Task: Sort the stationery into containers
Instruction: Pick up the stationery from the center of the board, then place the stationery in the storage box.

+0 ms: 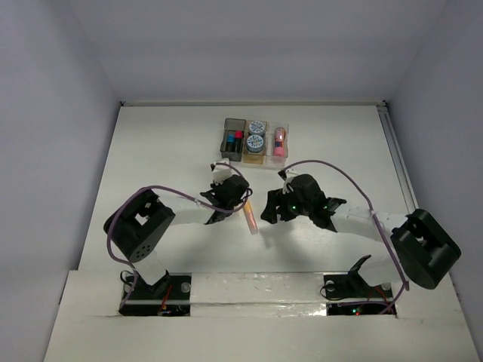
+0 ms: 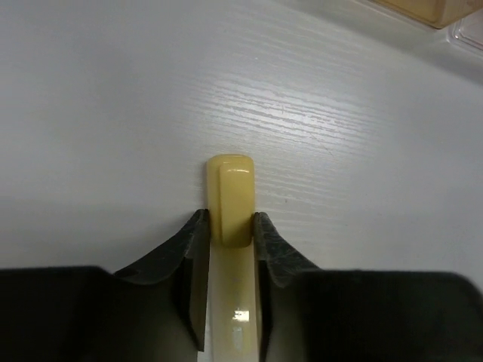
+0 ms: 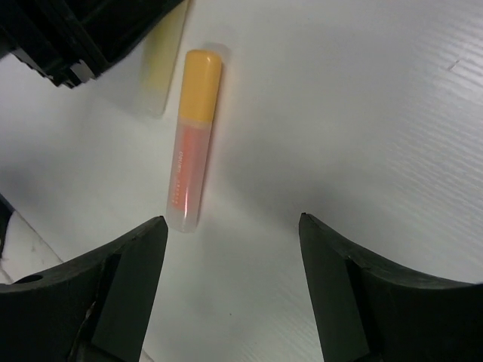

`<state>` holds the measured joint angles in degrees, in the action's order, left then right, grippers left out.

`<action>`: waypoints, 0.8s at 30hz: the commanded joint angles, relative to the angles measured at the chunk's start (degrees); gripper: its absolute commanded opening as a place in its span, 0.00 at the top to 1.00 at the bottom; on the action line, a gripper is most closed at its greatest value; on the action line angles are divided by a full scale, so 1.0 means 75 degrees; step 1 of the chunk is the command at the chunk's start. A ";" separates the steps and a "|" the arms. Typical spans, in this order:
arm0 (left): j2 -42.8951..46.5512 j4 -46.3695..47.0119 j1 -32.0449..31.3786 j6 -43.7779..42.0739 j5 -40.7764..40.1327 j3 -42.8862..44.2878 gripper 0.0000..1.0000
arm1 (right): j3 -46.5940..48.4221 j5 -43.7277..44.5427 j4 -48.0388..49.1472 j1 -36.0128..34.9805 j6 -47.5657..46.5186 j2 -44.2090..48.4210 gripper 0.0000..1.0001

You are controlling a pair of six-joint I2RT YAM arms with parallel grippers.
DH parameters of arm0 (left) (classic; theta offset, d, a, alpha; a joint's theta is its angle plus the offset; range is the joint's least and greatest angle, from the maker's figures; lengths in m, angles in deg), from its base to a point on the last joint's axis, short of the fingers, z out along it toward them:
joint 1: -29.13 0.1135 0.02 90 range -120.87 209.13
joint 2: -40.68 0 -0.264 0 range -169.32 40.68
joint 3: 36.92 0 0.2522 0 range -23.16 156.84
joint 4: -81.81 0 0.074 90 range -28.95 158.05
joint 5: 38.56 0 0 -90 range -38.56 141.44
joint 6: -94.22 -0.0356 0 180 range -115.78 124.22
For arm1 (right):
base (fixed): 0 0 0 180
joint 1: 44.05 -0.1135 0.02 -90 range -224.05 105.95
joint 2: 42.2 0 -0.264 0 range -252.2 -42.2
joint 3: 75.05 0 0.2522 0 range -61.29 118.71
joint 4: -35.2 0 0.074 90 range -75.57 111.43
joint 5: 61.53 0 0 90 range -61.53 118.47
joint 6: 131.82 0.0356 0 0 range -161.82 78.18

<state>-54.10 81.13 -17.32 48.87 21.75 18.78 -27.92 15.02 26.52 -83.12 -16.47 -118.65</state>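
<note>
My left gripper is shut on a pale yellow highlighter low over the white table; in the top view it sits near the table's middle. An orange highlighter with a yellow cap lies flat on the table beside it, just ahead of my open, empty right gripper. The yellow highlighter also shows there, under the left gripper's black body. The three joined bins stand further back: the dark grey bin holds two dark highlighters, the amber bin two tape rolls, the clear bin a pink bottle.
The orange highlighter lies between the two grippers in the top view, with my right gripper close on its right. A corner of the amber bin shows at the top right of the left wrist view. Walls surround the table.
</note>
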 commanded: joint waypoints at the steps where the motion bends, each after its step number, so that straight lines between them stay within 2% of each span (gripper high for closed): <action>1: -0.0125 -0.0806 -0.0017 -0.0234 -0.0213 -0.0036 0.92 | 0.0437 0.0478 0.0167 -0.0391 -0.0004 -0.0342 0.24; 2: 0.0050 -0.0865 -0.0017 -0.0234 -0.0271 0.0010 1.00 | 0.0461 0.0597 0.0131 -0.0392 -0.0004 -0.0401 0.24; 7: 0.1023 -0.0971 0.0065 -0.0561 -0.0494 0.0279 1.00 | 0.0345 0.0961 0.0260 -0.0568 0.0008 -0.0308 0.29; 10: 0.1294 -0.1157 0.0369 -0.1018 -0.0295 0.0993 1.00 | 0.0192 0.0962 0.0529 -0.0568 -0.0051 -0.0284 0.30; 13: 0.1189 -0.1135 0.0801 -0.1451 -0.0143 0.1907 1.00 | 0.0192 0.1043 0.0494 -0.0662 -0.0063 -0.0471 0.30; 16: 0.0477 -0.1123 0.1328 -0.1907 0.0091 0.3333 1.00 | -0.0007 0.1102 0.0775 -0.0662 -0.0015 -0.0261 0.30; 18: 0.0077 -0.1006 0.1587 -0.2166 0.0219 0.3852 1.00 | -0.0031 0.1161 0.0729 -0.0662 -0.0109 -0.0191 0.34; 19: -0.0424 -0.1064 0.1856 -0.2364 0.0337 0.4504 1.00 | -0.0031 0.1277 0.0694 -0.0662 -0.0144 -0.0155 0.42; 22: -0.1107 -0.1298 0.2046 -0.2588 0.0701 0.5399 1.00 | -0.0077 0.1349 0.0682 -0.0662 -0.0168 -0.0050 0.66; 23: -0.1503 -0.1322 0.2139 -0.2810 0.0713 0.5877 1.00 | -0.0078 0.1348 0.0682 -0.0662 -0.0215 -0.0038 0.86; 24: -0.1704 -0.1380 0.2221 -0.2893 0.0852 0.6137 1.00 | -0.0054 0.1360 0.0612 -0.0662 -0.0250 -0.0049 0.90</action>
<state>-62.86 72.96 -1.59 32.06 25.16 59.95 -28.14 23.52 28.55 -87.64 -17.06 -120.51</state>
